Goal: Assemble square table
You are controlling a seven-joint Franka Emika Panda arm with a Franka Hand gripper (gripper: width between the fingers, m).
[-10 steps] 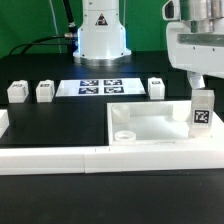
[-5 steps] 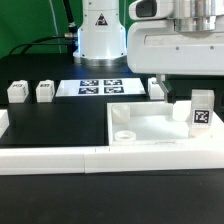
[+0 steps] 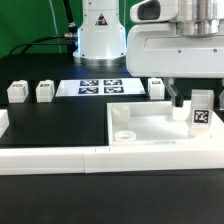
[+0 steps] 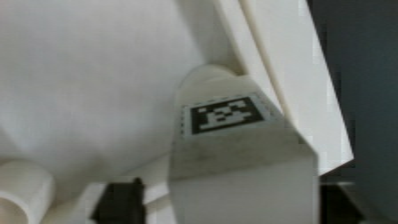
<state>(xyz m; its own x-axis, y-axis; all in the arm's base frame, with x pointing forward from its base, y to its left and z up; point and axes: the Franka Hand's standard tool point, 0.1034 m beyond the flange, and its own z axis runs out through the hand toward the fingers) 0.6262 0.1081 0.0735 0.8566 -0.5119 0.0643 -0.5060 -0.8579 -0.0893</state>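
The white square table top (image 3: 150, 124) lies at the exterior view's right, with round sockets (image 3: 123, 133) at its near-left corners. A white leg (image 3: 201, 110) with a black-white tag stands upright in its right corner. My gripper (image 3: 196, 103) hangs over that leg and straddles it. One dark finger (image 3: 178, 100) stands a little apart from the leg. In the wrist view the tagged leg (image 4: 240, 150) fills the space between my gripper's (image 4: 222, 200) dark fingers (image 4: 121, 200), with a narrow gap on one side. The top's white surface (image 4: 89, 80) lies behind it.
Two loose legs (image 3: 16, 91) (image 3: 45, 91) stand at the back left and a third (image 3: 157, 87) stands behind the table top. The marker board (image 3: 99, 86) lies before the robot base (image 3: 102, 35). A long low white rail (image 3: 60, 158) runs along the front.
The hand has turned about the leg and shifted left, so its wide white body now faces the exterior camera. The leg has stayed in the corner.
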